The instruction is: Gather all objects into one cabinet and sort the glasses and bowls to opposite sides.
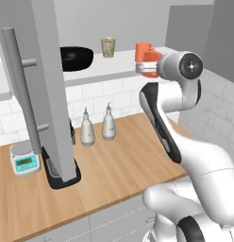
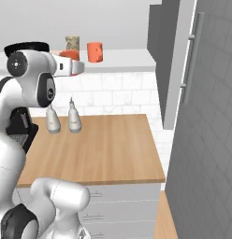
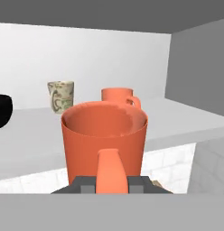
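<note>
Left base view, left to right: the open grey cabinet door with its bar handle fills the left of the frame; behind it on the white shelf sit the black bowl at upper left, the beige tumbler at upper centre, and an orange cup to its right. Just below that cup, at the shelf's front edge, the gripper carries a second orange cup. In the hand view this held cup occupies the centre foreground, and the fingers are closed on its handle at the bottom of the frame; the shelf and its three resting objects lie beyond it. Below, two white bottles and a small scale stand on the desk. Judged progress: three objects are gathered, bowl at one end and cups toward the other; the held cup remains to be set down beside its orange twin.
</note>
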Available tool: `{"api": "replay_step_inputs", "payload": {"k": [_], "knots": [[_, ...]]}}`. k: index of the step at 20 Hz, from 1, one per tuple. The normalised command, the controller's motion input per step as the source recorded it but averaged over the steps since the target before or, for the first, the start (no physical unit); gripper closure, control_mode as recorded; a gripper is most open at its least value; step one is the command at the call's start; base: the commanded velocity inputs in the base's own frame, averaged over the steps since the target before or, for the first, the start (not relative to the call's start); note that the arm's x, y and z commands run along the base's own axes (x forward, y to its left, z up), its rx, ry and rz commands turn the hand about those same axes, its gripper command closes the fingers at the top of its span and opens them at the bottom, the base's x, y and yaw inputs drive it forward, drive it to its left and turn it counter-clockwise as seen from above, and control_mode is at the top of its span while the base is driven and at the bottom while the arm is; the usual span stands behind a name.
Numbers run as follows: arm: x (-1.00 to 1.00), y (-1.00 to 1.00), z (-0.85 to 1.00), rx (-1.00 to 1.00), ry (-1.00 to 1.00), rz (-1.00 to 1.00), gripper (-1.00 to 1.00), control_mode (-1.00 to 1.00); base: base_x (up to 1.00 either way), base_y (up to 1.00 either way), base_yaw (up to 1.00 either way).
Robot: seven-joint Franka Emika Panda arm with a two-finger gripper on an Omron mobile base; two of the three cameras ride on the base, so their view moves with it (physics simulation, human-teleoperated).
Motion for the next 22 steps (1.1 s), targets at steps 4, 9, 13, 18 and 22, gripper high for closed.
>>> {"api": "replay_step_inputs", "payload": {"k": [4, 9, 13, 18, 22], "knots": [[0.68, 0.00, 0.00, -0.01, 0.04, -0.13, 1.00, -1.00, 0.00, 0.00, 0.00], [0.59, -0.05, -0.04, 0.00, 0.00, -0.02, 1.00, -1.00, 0.00, 0.00, 0.00], [0.58, -0.30, -0.19, 0.00, 0.01, 0.02, 1.00, -1.00, 0.00, 0.00, 0.00], [0.39, -0.04, -0.17, 0.00, 0.00, 0.02, 1.00, -1.00, 0.00, 0.00, 0.00], [0.22, 0.00, 0.00, 0.00, 0.00, 0.01, 1.00, -1.00, 0.00, 0.00, 0.00]]}}
